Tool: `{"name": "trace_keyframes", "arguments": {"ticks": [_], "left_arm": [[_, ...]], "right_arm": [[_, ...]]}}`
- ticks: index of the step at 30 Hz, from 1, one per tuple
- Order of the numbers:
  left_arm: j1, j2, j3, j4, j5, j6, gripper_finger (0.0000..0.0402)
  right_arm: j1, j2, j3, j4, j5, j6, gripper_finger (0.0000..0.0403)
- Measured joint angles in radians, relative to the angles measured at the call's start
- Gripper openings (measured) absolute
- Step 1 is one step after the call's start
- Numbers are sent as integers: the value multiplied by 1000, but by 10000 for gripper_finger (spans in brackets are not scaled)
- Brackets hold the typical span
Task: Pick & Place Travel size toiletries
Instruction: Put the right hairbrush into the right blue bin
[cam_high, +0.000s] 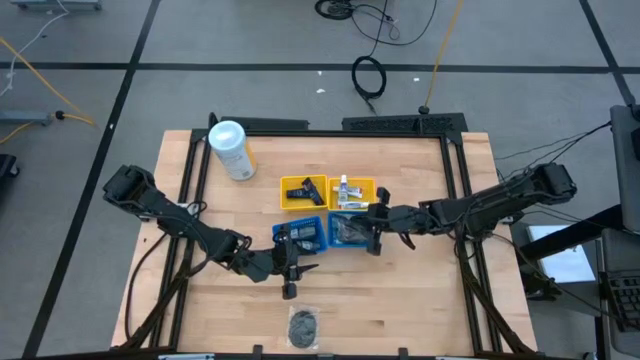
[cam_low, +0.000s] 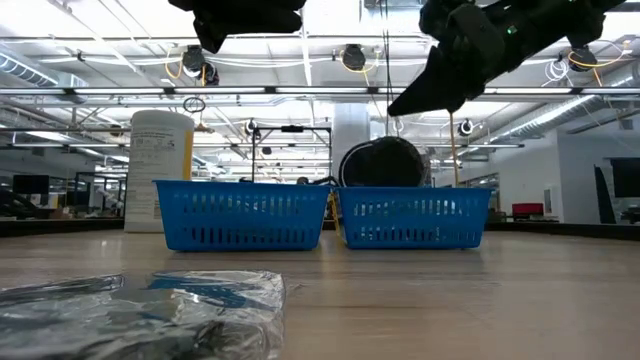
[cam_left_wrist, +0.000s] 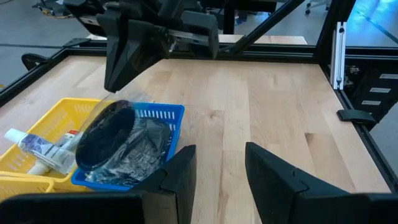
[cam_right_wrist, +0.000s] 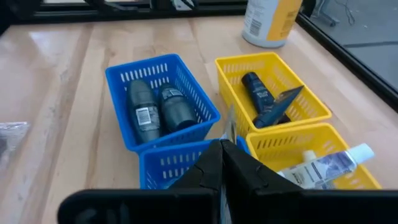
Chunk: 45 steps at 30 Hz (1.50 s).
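My right gripper (cam_high: 377, 228) is over the right blue tray (cam_high: 350, 243) and is shut on a grey round clear-wrapped piece (cam_left_wrist: 109, 140). The piece stands tilted in that tray and rises above its rim in the low view (cam_low: 385, 160). My left gripper (cam_left_wrist: 221, 168) is open above bare table on the near side of the left blue tray (cam_high: 302, 236), touching nothing. A second clear-wrapped round piece (cam_high: 303, 325) lies flat near the table's near edge. Two dark grey pieces (cam_right_wrist: 158, 109) lie in the left blue tray, dark blue packets (cam_right_wrist: 264, 96) in one yellow tray, white tubes (cam_right_wrist: 323, 165) in the other. My right gripper pinches the clear wrap's upper edge (cam_right_wrist: 229, 127) between its two shut fingers (cam_left_wrist: 118, 74), coming slanting down from the table's right. The round piece hangs tilted below the fingers, with its lower part inside the right blue tray.
A large white canister with a yellow label (cam_high: 230, 148) stands at the far left of the table. The two yellow trays (cam_high: 328, 192) sit just beyond the blue ones. Bare wood lies to the right of the trays (cam_left_wrist: 280, 99) and along the near side.
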Motion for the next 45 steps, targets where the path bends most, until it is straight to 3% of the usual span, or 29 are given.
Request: {"name": "trace_keyframes", "arguments": {"ticks": [11,18,30,34,45], "left_arm": [[0,0,0,0,0,0,136],[0,0,0,-2,0,0,136],[0,0,0,-8,-1,-2,136],[0,0,0,-8,-1,-7,136],[0,0,0,-31,38,-51,136]], "right_arm": [[25,-22,2,66,-15,10,0],[41,-8,-5,18,-22,37,0],[43,-8,-161,176,-23,59,4],[42,-8,-171,242,-23,53,35],[43,-8,-171,283,-24,28,181]]}}
